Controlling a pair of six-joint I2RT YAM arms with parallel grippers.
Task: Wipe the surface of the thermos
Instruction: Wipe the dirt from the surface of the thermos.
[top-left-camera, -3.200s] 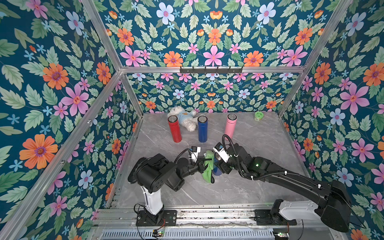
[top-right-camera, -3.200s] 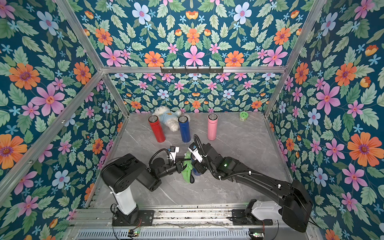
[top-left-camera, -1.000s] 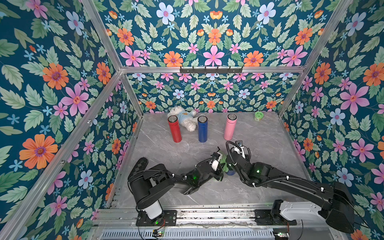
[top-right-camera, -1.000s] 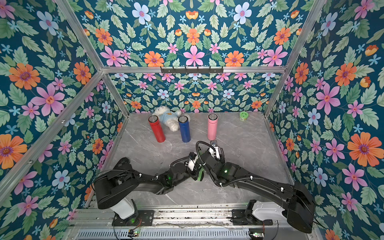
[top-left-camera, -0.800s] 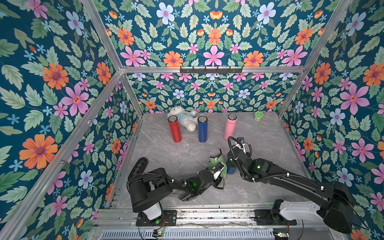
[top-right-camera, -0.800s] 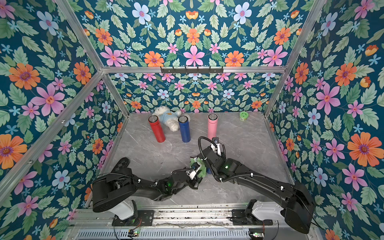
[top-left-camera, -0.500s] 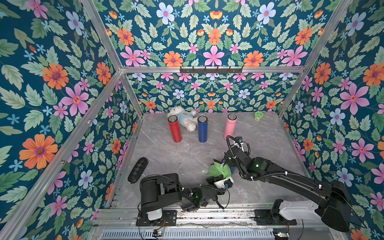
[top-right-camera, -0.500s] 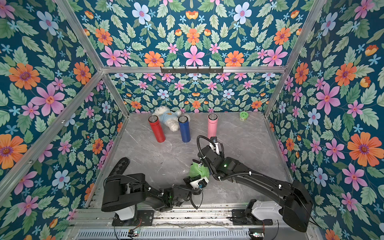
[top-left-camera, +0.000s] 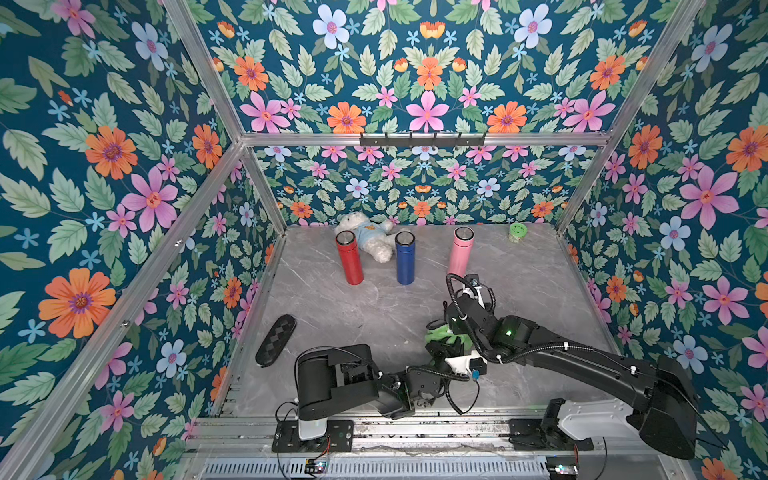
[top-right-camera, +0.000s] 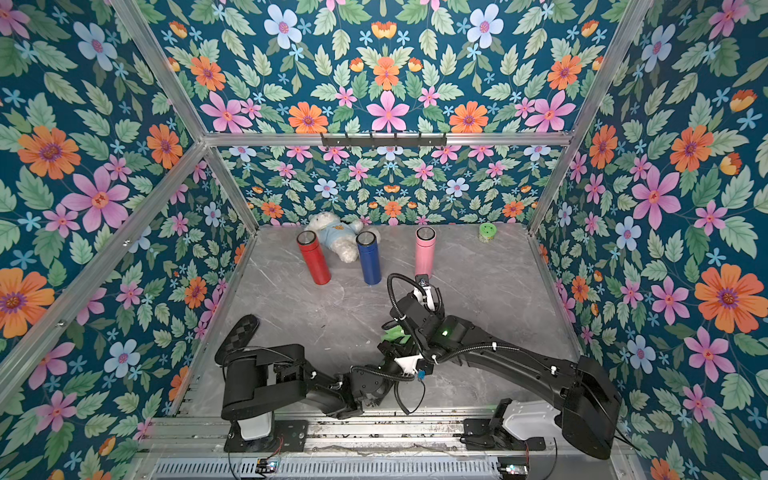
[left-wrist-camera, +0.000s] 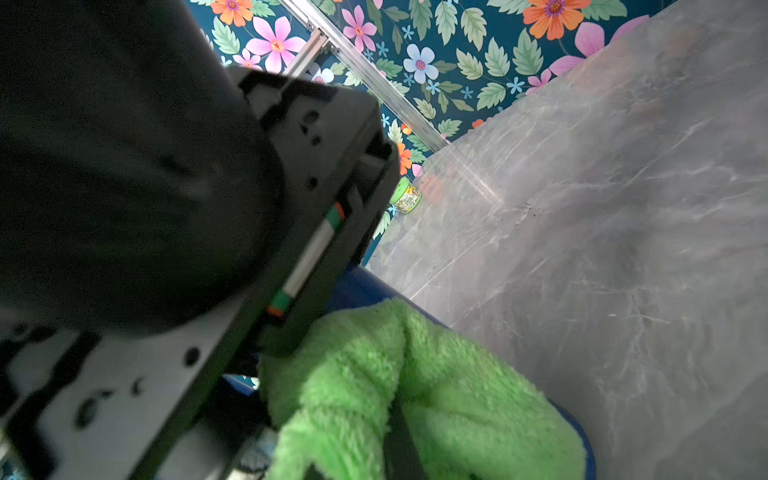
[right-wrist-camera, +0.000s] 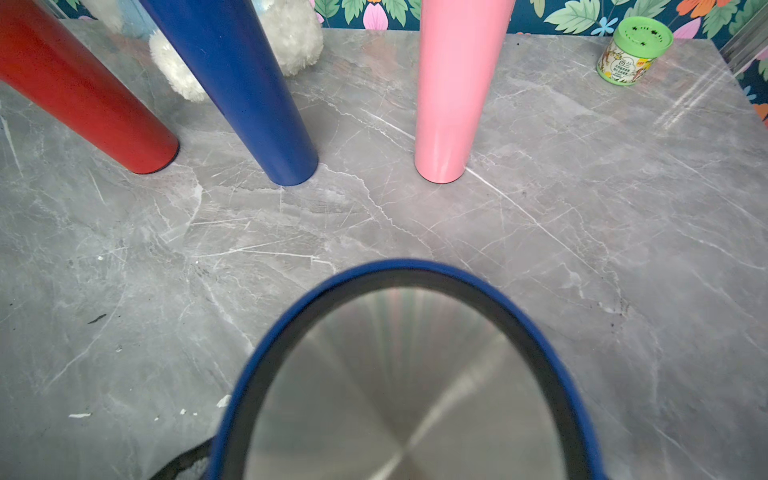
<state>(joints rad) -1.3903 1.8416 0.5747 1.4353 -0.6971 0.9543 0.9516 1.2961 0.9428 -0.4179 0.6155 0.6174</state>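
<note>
A blue thermos (right-wrist-camera: 407, 395) with a steel cap fills the near part of the right wrist view. My right gripper (top-left-camera: 457, 332) points down at a slant and is shut on it, so the arm hides the thermos in both top views. A fluffy green cloth (left-wrist-camera: 415, 395) is pressed against the blue thermos wall (left-wrist-camera: 357, 286). My left gripper (top-left-camera: 444, 349) is shut on the cloth and reaches in low from the front, under the right arm. In both top views only a bit of the cloth (top-right-camera: 395, 334) shows beside the right wrist.
At the back stand a red thermos (top-left-camera: 350, 259), a second blue thermos (top-left-camera: 405, 257) and a pink thermos (top-left-camera: 460, 251). A white plush toy (top-left-camera: 370, 237) lies behind them. A green-lidded jar (top-left-camera: 517, 232) sits back right, a black oblong pad (top-left-camera: 275, 340) front left.
The left arm has swung toward the front edge. Its gripper has carried the cloth round the thermos from its left side to its front. The right gripper has stayed nearly in place.
</note>
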